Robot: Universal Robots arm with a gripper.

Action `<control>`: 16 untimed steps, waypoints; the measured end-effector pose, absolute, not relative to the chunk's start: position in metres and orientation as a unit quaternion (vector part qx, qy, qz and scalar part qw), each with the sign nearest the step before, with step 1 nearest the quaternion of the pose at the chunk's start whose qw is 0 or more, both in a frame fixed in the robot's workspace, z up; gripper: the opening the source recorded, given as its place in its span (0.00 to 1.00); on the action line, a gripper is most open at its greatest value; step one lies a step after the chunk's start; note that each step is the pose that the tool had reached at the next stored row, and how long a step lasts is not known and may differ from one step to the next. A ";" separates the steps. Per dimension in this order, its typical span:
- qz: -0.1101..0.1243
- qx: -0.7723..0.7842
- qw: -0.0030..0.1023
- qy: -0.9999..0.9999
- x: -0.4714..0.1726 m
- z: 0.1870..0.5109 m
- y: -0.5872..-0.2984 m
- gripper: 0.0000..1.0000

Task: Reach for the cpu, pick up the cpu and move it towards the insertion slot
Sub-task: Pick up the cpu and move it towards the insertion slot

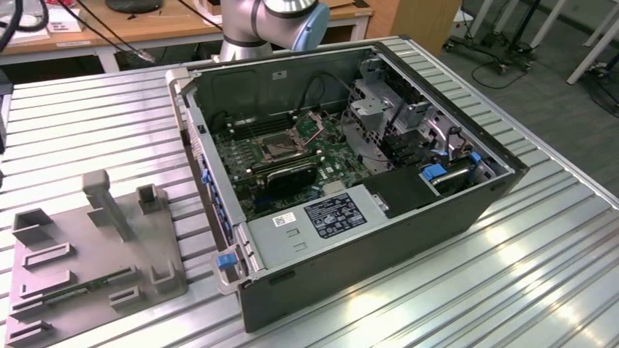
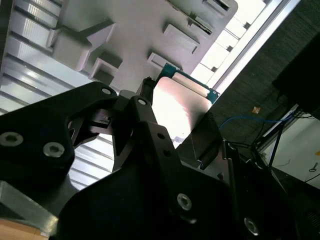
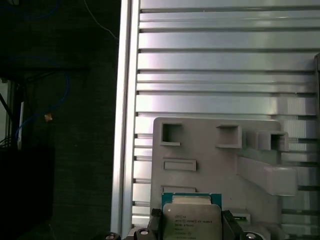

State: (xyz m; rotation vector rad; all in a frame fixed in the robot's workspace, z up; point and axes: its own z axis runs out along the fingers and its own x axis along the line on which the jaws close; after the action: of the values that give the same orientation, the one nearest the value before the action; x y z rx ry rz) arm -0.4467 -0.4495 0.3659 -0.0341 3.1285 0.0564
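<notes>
The tool (image 3: 192, 224) is clamped on the cpu (image 3: 192, 217). In the first wrist view a dark finger (image 3: 156, 220) presses against each of two opposite edges. The chip is held face up in the air above the grey fixture tray (image 3: 215, 150), which lies on the ribbed metal surface (image 3: 225, 65). In the exterior view the tray sits on the exterior view's left of the open computer case (image 1: 387, 239), with a green memory stick (image 1: 75, 285) lying in it. The insertion slot (image 1: 274, 147) lies inside the case on the green board, well apart from the tray.
</notes>
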 end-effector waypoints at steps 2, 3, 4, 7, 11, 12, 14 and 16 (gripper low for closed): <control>0.018 -0.011 0.006 1.000 -0.447 0.375 -0.450 0.55; 0.018 -0.011 0.006 1.000 -0.447 0.379 -0.450 0.55; 0.018 -0.011 0.006 1.000 -0.447 0.383 -0.450 0.55; 0.018 -0.011 0.007 1.000 -0.447 0.393 -0.449 0.55; 0.018 -0.011 0.007 1.000 -0.446 0.399 -0.449 0.55; 0.018 -0.011 0.007 1.000 -0.446 0.399 -0.449 0.55; 0.018 -0.011 0.007 1.000 -0.441 0.399 -0.449 0.55; 0.018 -0.011 0.007 1.000 -0.435 0.399 -0.449 0.55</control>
State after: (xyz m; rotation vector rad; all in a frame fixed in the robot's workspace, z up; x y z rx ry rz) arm -0.4348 -0.4493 0.3992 -0.0340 3.1277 0.0571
